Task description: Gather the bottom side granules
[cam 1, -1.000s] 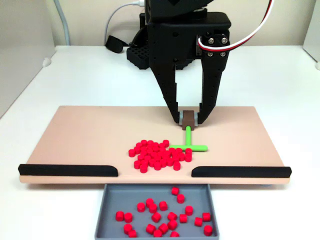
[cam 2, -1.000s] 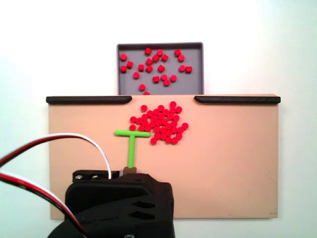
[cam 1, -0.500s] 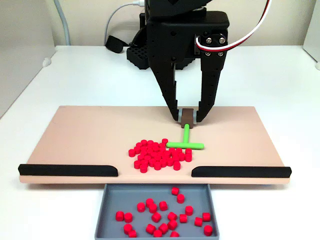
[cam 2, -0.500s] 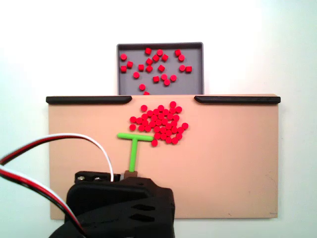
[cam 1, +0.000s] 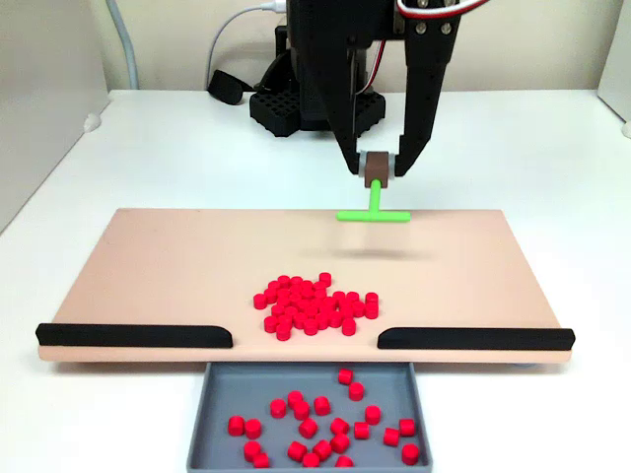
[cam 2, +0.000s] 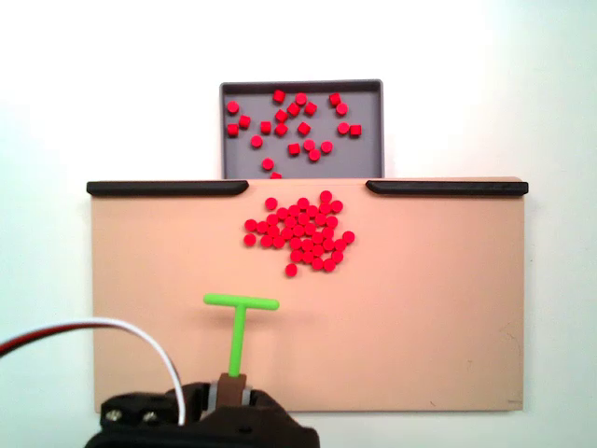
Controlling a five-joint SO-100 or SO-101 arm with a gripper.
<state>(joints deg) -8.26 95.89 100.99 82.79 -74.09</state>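
Clamping the green T-shaped plastic stick [cam 1: 374,211] by its brown grip, the black end effector [cam 1: 376,169] hangs clear of the small red cylindrical granules [cam 1: 314,305].

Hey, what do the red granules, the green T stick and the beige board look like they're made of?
The granules look like matte moulded plastic: uniform red, no glints. The green T stick, held in the gripper, seems smooth plastic, possibly printed, with an even saturated colour. The board is flat, matte beige, perhaps plastic or painted wood; the pictures leave that open.

Arm [cam 1: 345,39] cut off at top; tray [cam 1: 202,419] at bottom.
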